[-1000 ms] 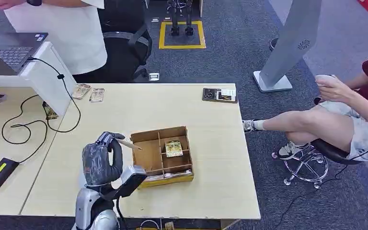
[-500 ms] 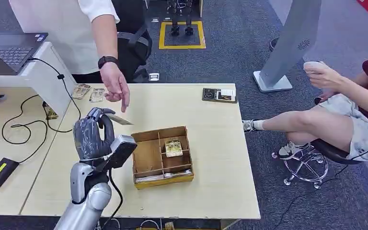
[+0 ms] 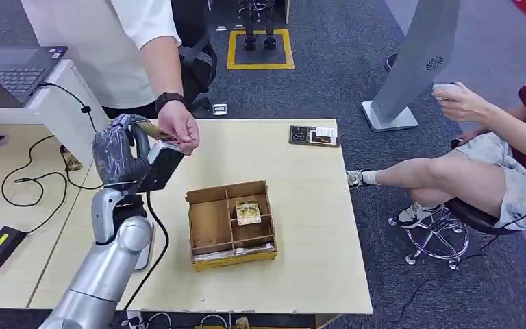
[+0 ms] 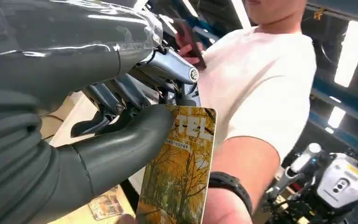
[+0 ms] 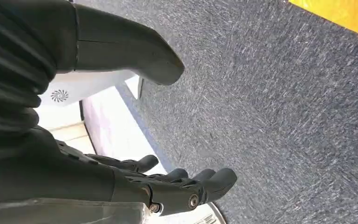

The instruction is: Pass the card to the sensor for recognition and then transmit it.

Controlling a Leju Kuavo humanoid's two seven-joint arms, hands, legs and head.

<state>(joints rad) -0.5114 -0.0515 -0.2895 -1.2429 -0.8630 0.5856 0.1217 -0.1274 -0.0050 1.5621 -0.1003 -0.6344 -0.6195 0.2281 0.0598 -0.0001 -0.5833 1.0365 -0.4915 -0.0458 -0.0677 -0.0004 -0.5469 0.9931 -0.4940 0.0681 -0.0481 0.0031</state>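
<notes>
Card (image 4: pixel 179 172): yellow, autumn-tree print, pinched between thumb and fingers of the left robot hand (image 3: pixel 120 152), raised above the far-left part of the counter (image 3: pixel 301 205). A standing person's hand (image 3: pixel 178 129) is at the card's free end and seems to touch or close on it; contact is not certain from the head view. In the left wrist view the person's wrist with a dark watch sits just beyond the card.

Progress, as a judgement: this looks like the hand-over end of the task. Whether the sensor read is done cannot be told here. Left to do: release the card once the person has it.

Right robot hand (image 5: pixel 182 186): hangs over grey carpet, fingers apart, holding nothing.

Surroundings, relative to the divided cardboard box (image 3: pixel 231 223) mid-counter: one small card lies in a compartment of the box; the raised card is up and left of it; a dark device (image 3: pixel 314 135) rests at the counter's far edge beyond the box; black cables trail off to the left. A seated person is well to the right, off the counter. Floor is grey carpet with a yellow-marked square.
</notes>
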